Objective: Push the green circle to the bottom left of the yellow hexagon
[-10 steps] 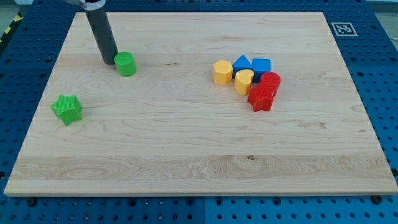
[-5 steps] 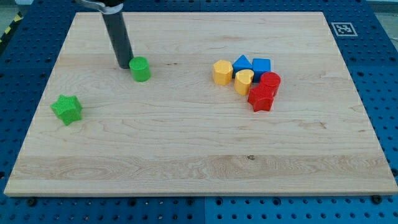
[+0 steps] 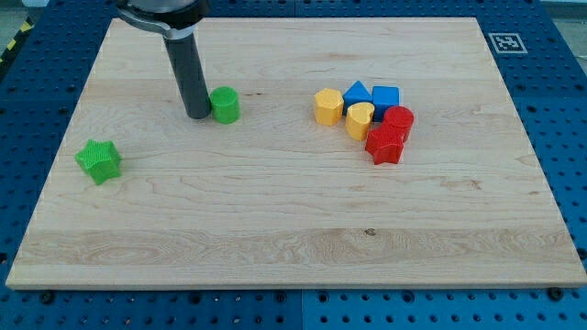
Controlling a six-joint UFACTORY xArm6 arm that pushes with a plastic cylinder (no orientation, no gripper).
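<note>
No jaws here: my tip (image 3: 197, 115) touches the green circle's (image 3: 225, 105) left side on the bench (image 3: 275, 220), toward its top-left corner. The yellow hexagon (image 3: 327, 106) lies well apart, rightward. A black-and-white marker (image 3: 503, 42), without readable writing, occupies the top-right corner.

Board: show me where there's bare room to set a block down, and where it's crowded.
Bare: the wide strip along the view's bottom, and the middle between the green circle and the yellow hexagon. Crowded: the cluster at the view's right around the red star. My tip sits against the circle's left side.
</note>
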